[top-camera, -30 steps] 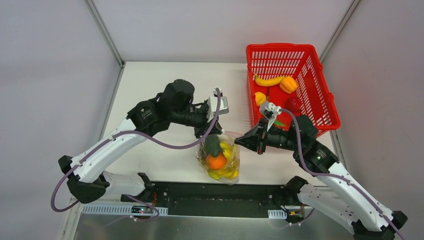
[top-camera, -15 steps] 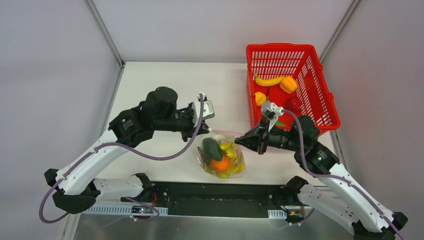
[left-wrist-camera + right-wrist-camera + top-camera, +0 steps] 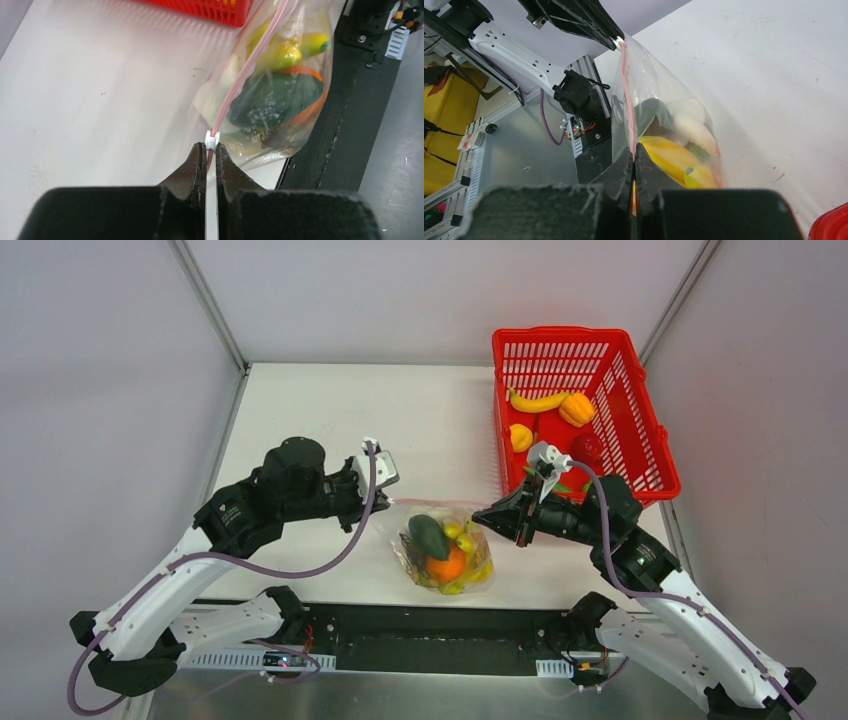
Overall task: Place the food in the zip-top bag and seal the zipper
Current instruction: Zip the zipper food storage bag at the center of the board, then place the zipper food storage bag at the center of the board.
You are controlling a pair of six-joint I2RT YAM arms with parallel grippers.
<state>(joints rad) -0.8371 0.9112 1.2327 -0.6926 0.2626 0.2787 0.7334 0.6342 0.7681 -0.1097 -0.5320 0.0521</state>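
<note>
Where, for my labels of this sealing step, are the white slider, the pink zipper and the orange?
slider (image 3: 212,140): left wrist view, centre of the white clip.
zipper (image 3: 239,82): left wrist view, middle of the pink strip.
orange (image 3: 445,565): top external view, centre of its rounded upper face.

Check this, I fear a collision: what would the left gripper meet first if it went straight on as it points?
The white slider on the zipper, right at the tips of the left gripper; just behind it, the zip-top bag and the food.
</note>
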